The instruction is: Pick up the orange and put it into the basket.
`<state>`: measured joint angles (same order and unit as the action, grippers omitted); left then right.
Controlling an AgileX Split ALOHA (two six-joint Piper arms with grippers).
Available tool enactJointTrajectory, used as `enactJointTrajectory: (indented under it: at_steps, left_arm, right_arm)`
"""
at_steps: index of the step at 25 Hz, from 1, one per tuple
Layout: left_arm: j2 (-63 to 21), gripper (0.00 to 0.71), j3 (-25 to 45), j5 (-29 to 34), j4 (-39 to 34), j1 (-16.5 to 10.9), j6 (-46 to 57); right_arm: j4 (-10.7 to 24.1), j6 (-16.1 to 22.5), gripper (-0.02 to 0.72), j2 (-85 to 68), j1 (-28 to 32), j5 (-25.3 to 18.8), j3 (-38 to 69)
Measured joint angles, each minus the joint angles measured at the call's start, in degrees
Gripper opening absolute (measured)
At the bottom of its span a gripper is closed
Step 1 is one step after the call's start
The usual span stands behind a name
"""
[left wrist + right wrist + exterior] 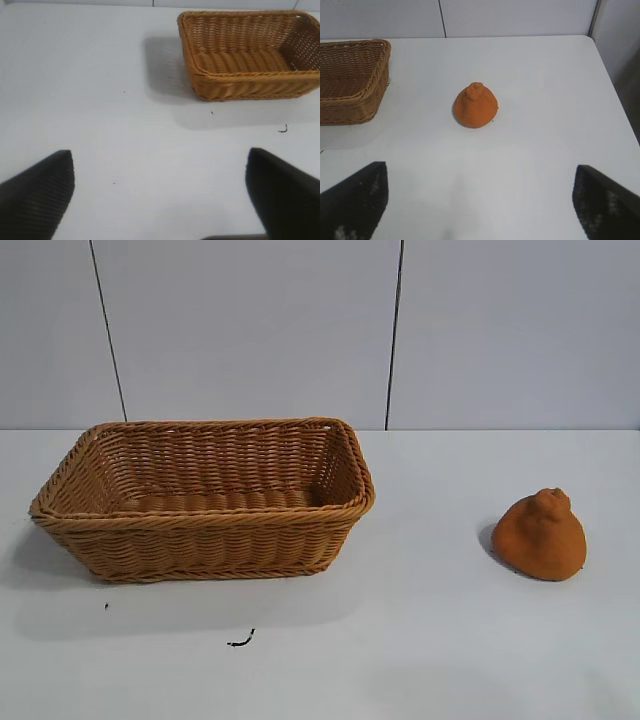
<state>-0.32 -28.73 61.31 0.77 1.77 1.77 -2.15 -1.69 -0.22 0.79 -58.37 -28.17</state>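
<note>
Nothing is done yet: the orange (540, 535) sits on the bench (430, 640) well apart from the empty basket (205, 502), untouched, while the right pincer (480, 200) hangs wide before it and the left pincer (160, 195), also wide, hangs away from the basket.

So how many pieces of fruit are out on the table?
1. A single orange sits on the white table, to the right of the wicker basket and apart from it. The basket's visible inside looks empty, though its near wall hides some of the floor.
</note>
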Motion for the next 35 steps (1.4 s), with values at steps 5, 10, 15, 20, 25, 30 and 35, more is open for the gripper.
enactJointTrajectory:
  at_steps: [5,10,15,20,25,30,35]
  left_arm:
    - [0.00,0.666,0.00,0.00,0.00,0.00,0.00]
    - [0.00,0.666,0.00,0.00,0.00,0.00,0.00]
    - [0.00,0.666,0.00,0.00,0.00,0.00,0.00]
    - [0.00,0.666,0.00,0.00,0.00,0.00,0.00]
    - [0.00,0.666,0.00,0.00,0.00,0.00,0.00]
    - [0.00,0.666,0.00,0.00,0.00,0.00,0.00]
    - [0.00,0.666,0.00,0.00,0.00,0.00,0.00]
  right_arm:
    - [0.00,0.00,0.694,0.00,0.00,0.00,0.00]
    - [0.12,-0.15,0.694,0.00,0.00,0.00,0.00]
    - [0.58,0.94,0.694,8.29,0.00,-0.06,-3.96]
    - [0.15,1.08,0.694,27.18,0.00,0.06,-11.73]
    - [-2.47,1.08,0.694,46.28,0.00,0.08,-21.68]
    - [-4.00,1.13,0.694,63.90,0.00,0.17,-33.25]
    - [-4.12,1.07,0.694,80.22,0.00,-1.11,-44.85]
